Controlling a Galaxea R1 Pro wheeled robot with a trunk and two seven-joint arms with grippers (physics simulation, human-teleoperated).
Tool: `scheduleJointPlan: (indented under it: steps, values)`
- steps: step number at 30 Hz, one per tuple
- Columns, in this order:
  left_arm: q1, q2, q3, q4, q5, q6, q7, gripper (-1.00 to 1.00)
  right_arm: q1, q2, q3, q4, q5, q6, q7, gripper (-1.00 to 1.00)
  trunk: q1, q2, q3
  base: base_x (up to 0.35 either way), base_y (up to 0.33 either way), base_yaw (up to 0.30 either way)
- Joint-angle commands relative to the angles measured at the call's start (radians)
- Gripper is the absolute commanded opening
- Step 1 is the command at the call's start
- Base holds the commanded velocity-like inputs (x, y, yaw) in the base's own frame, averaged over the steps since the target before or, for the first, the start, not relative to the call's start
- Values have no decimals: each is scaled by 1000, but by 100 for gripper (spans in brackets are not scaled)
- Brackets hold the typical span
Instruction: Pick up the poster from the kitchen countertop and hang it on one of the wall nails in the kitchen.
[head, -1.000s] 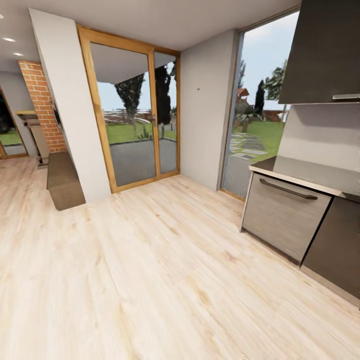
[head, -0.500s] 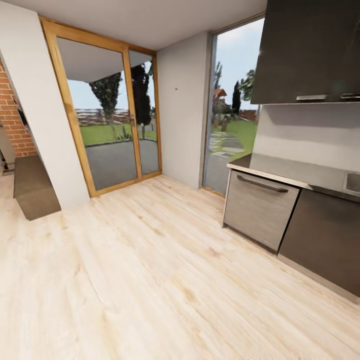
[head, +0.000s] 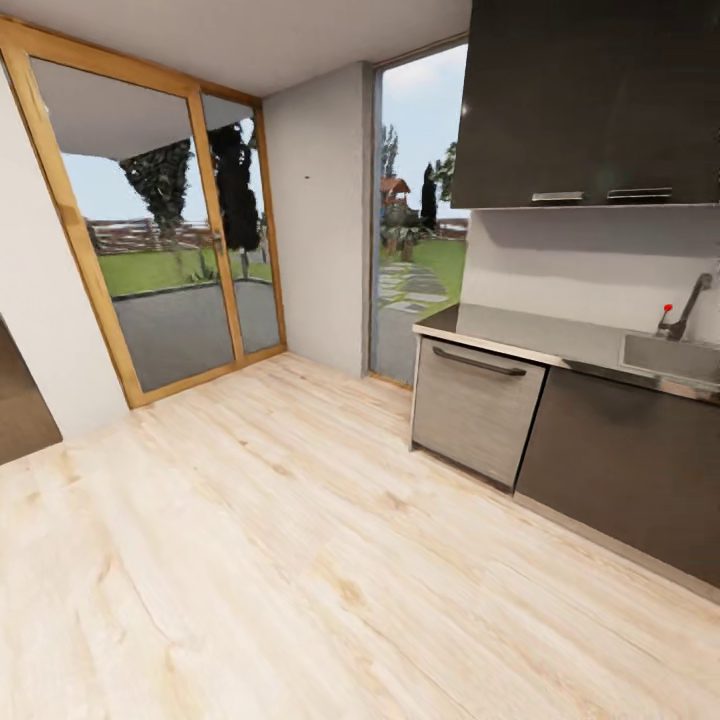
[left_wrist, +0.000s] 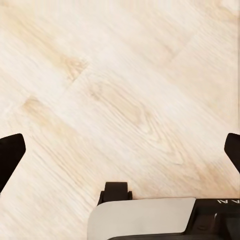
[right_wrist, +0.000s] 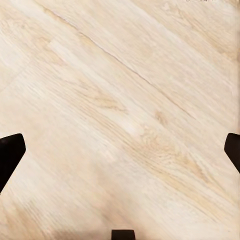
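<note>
The poster is out of view. At the right of the head view runs the pale grey kitchen countertop (head: 520, 328), with its inset steel sink (head: 668, 356) and chrome tap (head: 690, 304). A tiny dark speck, a wall nail (head: 306, 178), sits on the pale wall section between the glass door and the window. My left gripper (left_wrist: 121, 152) hangs open over the bare wooden floor, its dark fingertips (left_wrist: 10, 155) far apart. My right gripper (right_wrist: 120, 150) is open too, with nothing but floor planks between its fingertips (right_wrist: 10, 152).
Light wooden floor (head: 250, 550) stretches ahead. A wood-framed glass sliding door (head: 150, 230) stands at the left and a tall window (head: 415, 210) beside the counter. Dark upper cabinets (head: 590, 100) hang over the worktop. Below it are a steel-fronted drawer unit (head: 475, 405) and dark cabinets (head: 620, 460).
The camera has swung to the right: the brick wall has slid out at the left and the bench partly so, and the sink and tap have come into view at the right.
</note>
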Motion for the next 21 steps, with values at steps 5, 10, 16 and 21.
scheduleJointPlan:
  steps: [5, 10, 16, 21]
  values:
    - [0, 0, 1, -2, -1, 0, 1, 100, -1, 0, 0, 1, 1, -3, 0, 100, 0, 0, -1, 283, 0, -108]
    - [0, 0, 1, -2, -1, 1, 1, 100, -1, 0, 0, 1, 1, -2, 1, 100, 0, 0, -1, 331, 0, -261]
    - [0, 0, 1, -2, -1, 1, 1, 100, -1, 0, 0, 1, 1, -2, 1, 100, 0, 0, -1, 339, 0, -291]
    - [0, 0, 1, -2, -1, 1, 1, 100, -1, 0, 1, 1, 1, -2, 2, 100, 0, 0, -1, 340, 0, -298]
